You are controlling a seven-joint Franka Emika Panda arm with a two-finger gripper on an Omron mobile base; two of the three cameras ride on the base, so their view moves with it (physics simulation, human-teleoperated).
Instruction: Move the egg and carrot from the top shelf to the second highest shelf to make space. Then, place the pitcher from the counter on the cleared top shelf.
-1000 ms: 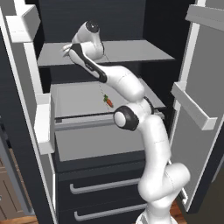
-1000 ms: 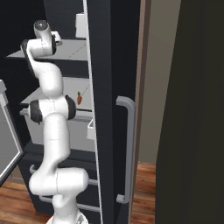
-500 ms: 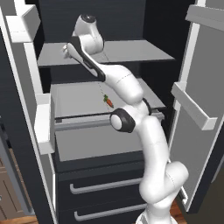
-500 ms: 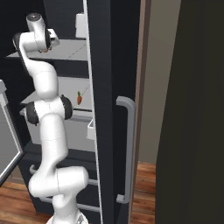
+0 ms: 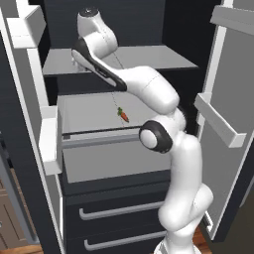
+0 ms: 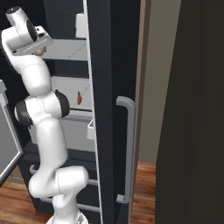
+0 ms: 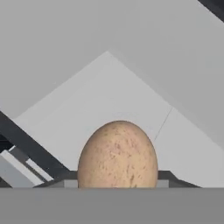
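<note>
Speckled tan, smooth and oval, the egg (image 7: 117,155) sits clamped between the gripper (image 7: 118,177) tips above the top shelf (image 5: 149,57).

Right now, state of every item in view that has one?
egg: held in the pincer, lifted above the top shelf
carrot: lying on the second highest shelf
pincer: shut on the egg
fridge door: open

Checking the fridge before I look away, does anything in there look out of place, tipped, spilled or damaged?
Nothing stands out. The carrot lies flat on the second highest shelf, nothing spilled or broken. The egg sits whole between the fingers of the gripper above the top shelf, shell unmarked apart from its speckles.
</note>
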